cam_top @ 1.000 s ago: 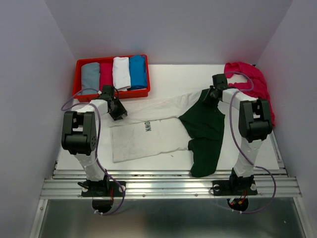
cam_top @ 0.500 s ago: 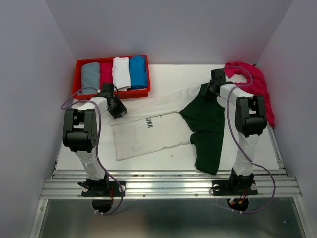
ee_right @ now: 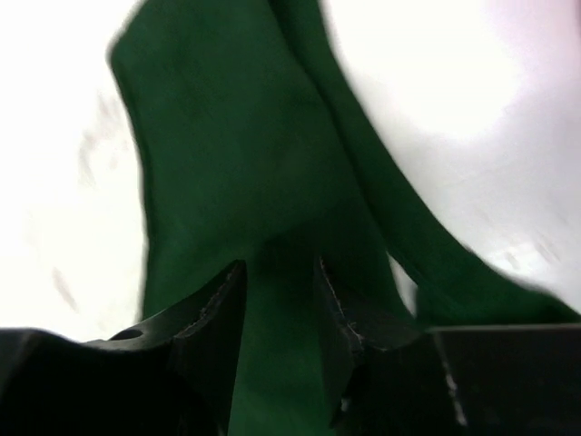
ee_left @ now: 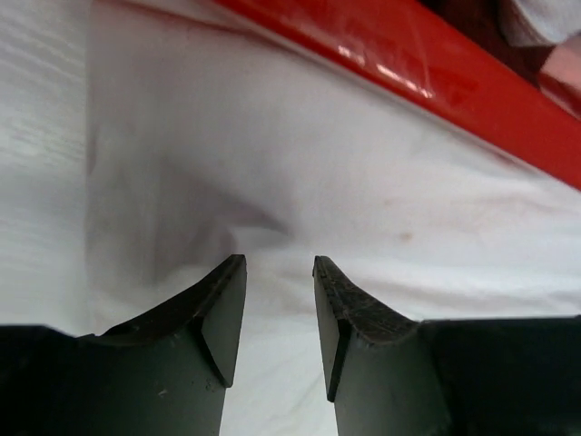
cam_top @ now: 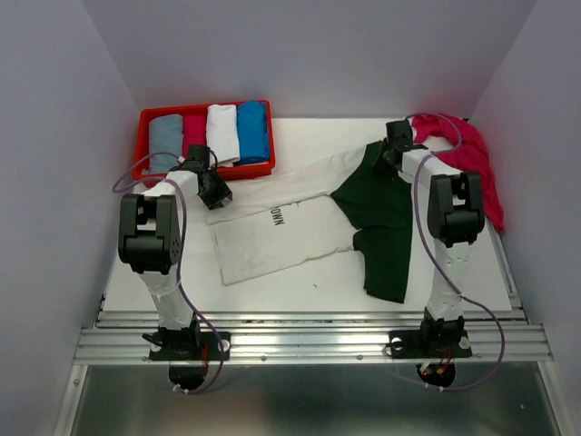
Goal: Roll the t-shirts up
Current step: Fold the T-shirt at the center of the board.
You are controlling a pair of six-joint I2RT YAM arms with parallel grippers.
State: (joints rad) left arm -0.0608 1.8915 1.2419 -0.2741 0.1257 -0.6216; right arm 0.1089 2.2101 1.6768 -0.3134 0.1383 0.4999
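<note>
Overhead, the cream t-shirt (cam_top: 272,241) stretches between left gripper (cam_top: 216,193) and right gripper (cam_top: 386,159). Only the wrist views show each open over its cloth: white left, green right.

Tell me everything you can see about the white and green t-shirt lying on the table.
The white and green t-shirt is soft cloth, with a cream-white body bearing dark letters and dark green at its right end. It lies spread out and wrinkled, slanted across the table, close beside the red tray. The left gripper is open over its white edge, the right gripper over its green edge.
</note>
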